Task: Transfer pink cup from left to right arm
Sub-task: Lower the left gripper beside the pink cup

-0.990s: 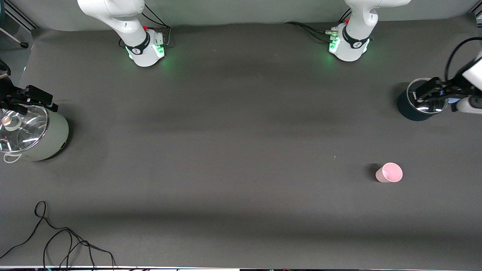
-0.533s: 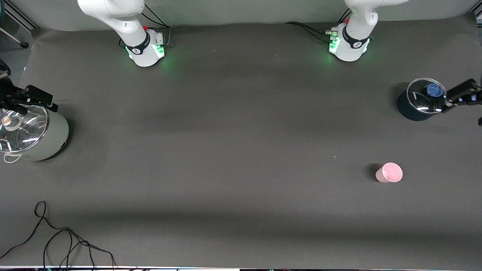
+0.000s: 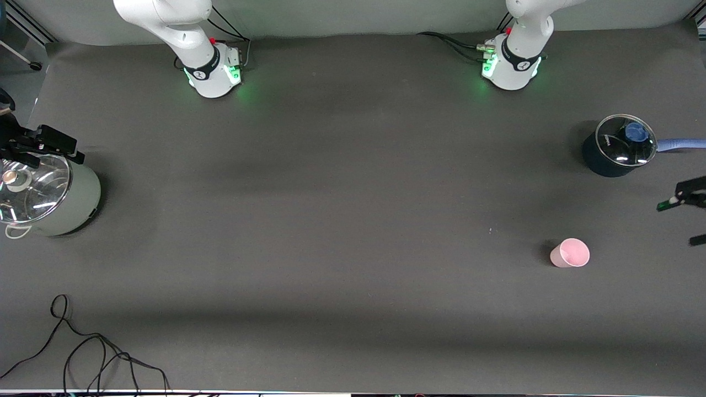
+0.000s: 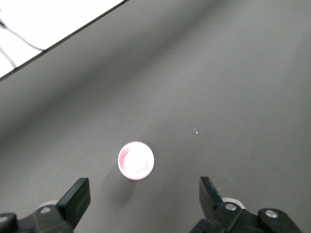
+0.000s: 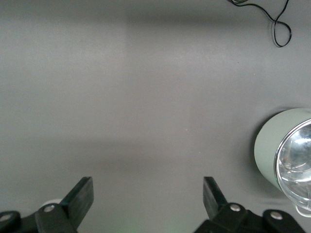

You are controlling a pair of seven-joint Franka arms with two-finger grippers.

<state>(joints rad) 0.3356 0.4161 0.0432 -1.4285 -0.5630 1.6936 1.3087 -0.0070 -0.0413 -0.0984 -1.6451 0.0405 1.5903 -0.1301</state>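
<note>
The pink cup (image 3: 570, 253) stands upright and alone on the dark table mat, mouth up. It also shows in the left wrist view (image 4: 136, 160), a little ahead of the fingertips. My left gripper (image 3: 686, 219) hangs over the mat at the left arm's end of the table, between the dark pot and the cup, apart from both. Its jaws stand wide open and empty in the left wrist view (image 4: 144, 189). My right gripper (image 3: 41, 144) waits over the pale green pot's rim, open and empty in the right wrist view (image 5: 147, 187).
A dark pot (image 3: 598, 157) with a glass lid and a blue handle (image 3: 681, 144) stands at the left arm's end. A pale green pot (image 3: 83, 201) with a glass lid stands at the right arm's end, also in the right wrist view (image 5: 272, 150). A loose black cable (image 3: 83, 353) lies near the front edge.
My left gripper has left its place over the dark pot's lid and swung toward the cup's side of the table. The blue handle now shows. The cup and right arm have not moved.
</note>
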